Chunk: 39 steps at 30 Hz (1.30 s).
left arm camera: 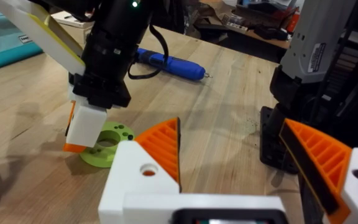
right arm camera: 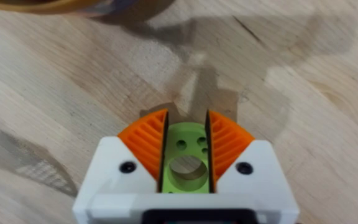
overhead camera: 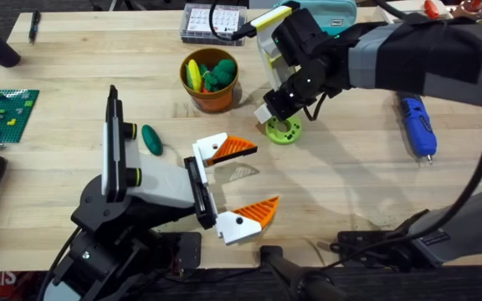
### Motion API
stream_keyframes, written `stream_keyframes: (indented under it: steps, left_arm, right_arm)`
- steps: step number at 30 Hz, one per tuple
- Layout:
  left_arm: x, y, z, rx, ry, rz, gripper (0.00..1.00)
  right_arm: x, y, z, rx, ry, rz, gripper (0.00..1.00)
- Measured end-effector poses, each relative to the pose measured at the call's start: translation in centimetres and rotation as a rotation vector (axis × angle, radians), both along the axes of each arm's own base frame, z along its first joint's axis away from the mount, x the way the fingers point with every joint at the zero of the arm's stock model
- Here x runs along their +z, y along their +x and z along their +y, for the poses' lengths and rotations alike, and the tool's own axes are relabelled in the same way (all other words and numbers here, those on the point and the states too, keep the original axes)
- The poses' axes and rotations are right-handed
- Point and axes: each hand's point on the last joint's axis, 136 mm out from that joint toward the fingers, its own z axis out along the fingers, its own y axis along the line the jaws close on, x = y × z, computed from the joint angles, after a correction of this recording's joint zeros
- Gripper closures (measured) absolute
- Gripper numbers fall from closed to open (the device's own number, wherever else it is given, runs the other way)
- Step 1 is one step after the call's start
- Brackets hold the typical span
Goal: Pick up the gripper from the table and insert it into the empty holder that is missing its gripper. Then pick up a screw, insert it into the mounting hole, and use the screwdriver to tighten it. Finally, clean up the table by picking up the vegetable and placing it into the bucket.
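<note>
My right hand (right arm camera: 185, 146) is at the green disc (right arm camera: 187, 163) on the surface (overhead camera: 350, 159) beside the orange bucket (overhead camera: 211, 81), screwdriver (overhead camera: 417, 125) off right, while my left hand (overhead camera: 241, 184) hangs spread near the vegetable (overhead camera: 151, 139).

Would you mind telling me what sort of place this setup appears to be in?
Probably a robotics lab workbench: a wooden table carries a blue screwdriver, a lime-green holder, a compartmented parts box, and an orange bucket of toy vegetables.

A pale wooden table (overhead camera: 74, 58) with visible grain and plank seams stands over dark flooring at its left side, lit from above so that soft grey shadows fall across its surface.
</note>
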Motion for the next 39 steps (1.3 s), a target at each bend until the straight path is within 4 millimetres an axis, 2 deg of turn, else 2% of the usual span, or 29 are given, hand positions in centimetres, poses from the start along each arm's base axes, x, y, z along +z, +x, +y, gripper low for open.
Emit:
stream_keyframes:
  steps: [7, 11, 15, 19, 23, 26, 35, 39]
  left_arm:
    - [0.1, 0.0, 0.0, 0.000, -0.002, -0.002, 0.016]
    - [0.1, 0.1, 0.0, 0.003, -0.002, -0.002, 0.016]
    - [0.1, 0.1, 0.0, 0.003, -0.002, -0.003, 0.016]
    - [0.1, 0.1, 0.0, 0.003, -0.002, -0.002, 0.016]
    - [0.1, 0.1, 0.0, 0.004, -0.002, -0.002, 0.016]
    - [0.1, 0.1, 0.0, 0.005, -0.002, -0.002, 0.016]
    - [0.1, 0.3, 0.1, 0.015, -0.001, -0.003, 0.016]
    - [0.1, 0.4, 0.1, 0.025, -0.001, -0.004, 0.016]
  right_arm:
    - [-0.3, -0.4, -0.4, -0.014, -0.011, 0.025, 0.643]
    - [0.3, 0.1, -0.7, -0.041, 0.001, 0.017, 0.643]
    - [1.9, 0.6, -1.3, -0.076, 0.022, -0.010, 0.643]
    - [5.0, 0.3, -1.7, -0.088, 0.054, -0.062, 0.643]
    - [8.9, -1.0, -2.7, -0.096, 0.075, -0.117, 0.643]
    - [11.1, -2.4, -4.0, -0.119, 0.066, -0.138, 0.643]
    - [14.0, -6.1, -6.7, -0.223, 0.081, -0.135, 0.643]
    - [14.8, -8.6, -8.3, -0.269, 0.108, -0.154, 0.643]
